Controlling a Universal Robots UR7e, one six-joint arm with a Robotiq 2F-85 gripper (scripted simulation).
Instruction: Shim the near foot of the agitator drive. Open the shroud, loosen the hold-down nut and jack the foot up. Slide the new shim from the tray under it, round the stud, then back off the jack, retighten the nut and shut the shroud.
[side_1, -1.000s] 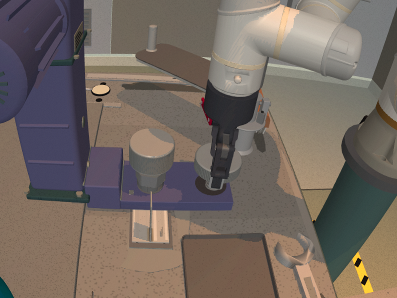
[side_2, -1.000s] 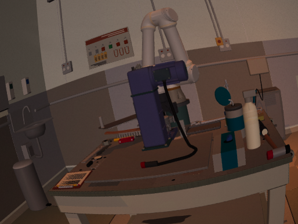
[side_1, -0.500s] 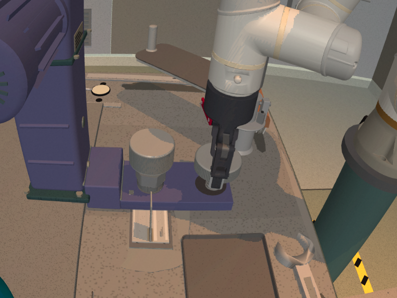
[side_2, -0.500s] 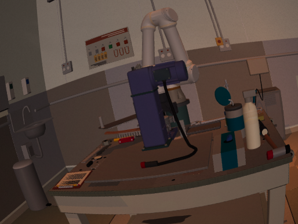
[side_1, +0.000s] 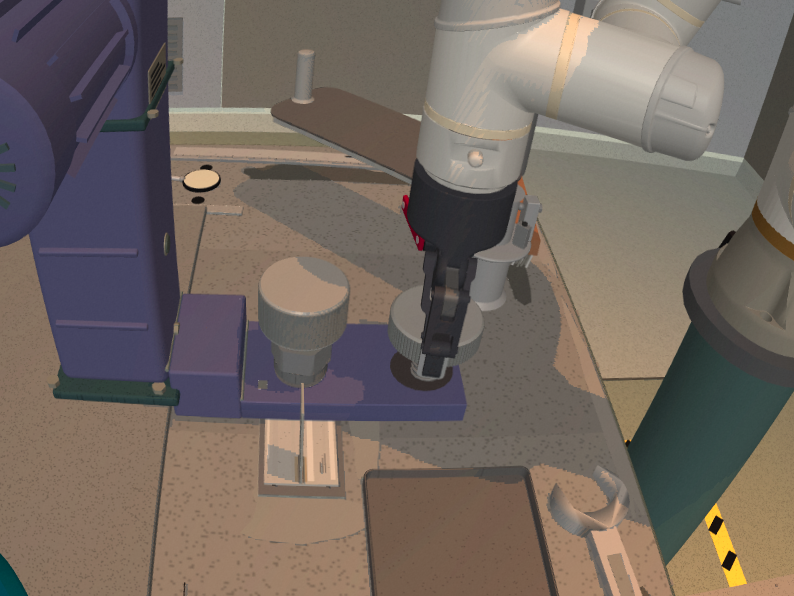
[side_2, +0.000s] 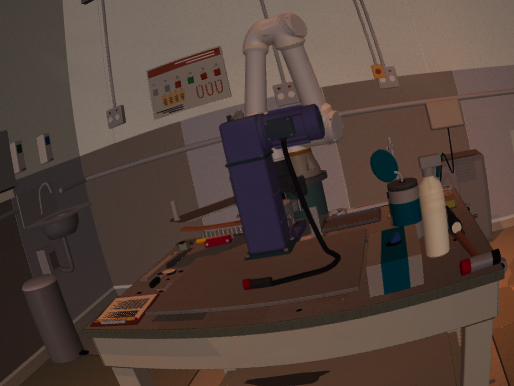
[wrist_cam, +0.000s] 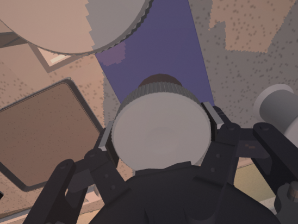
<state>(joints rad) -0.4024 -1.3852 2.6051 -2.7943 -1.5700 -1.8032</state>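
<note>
The purple foot (side_1: 353, 378) of the agitator drive (side_1: 83, 192) sticks out over the baseplate. Two knurled knobs stand on it. The taller one (side_1: 303, 305) is nearer the drive body. The lower, wider knob (side_1: 436, 330) sits at the outer end over a dark washer, and my gripper (side_1: 438, 359) is clamped round its rim (wrist_cam: 161, 130). The tray (side_1: 455, 532) lies near the foot and looks empty. A scale plate with a pointer (side_1: 301, 452) lies in front of the foot. The shroud lid (side_1: 346, 128) stands swung open behind.
Behind the foot a pale cylinder (side_1: 490, 282) stands by my wrist. A wrench (side_1: 603, 519) lies right of the tray, near the plate's edge. The arm's teal base (side_1: 705, 436) rises on the right. A round disc (side_1: 201, 181) lies far left.
</note>
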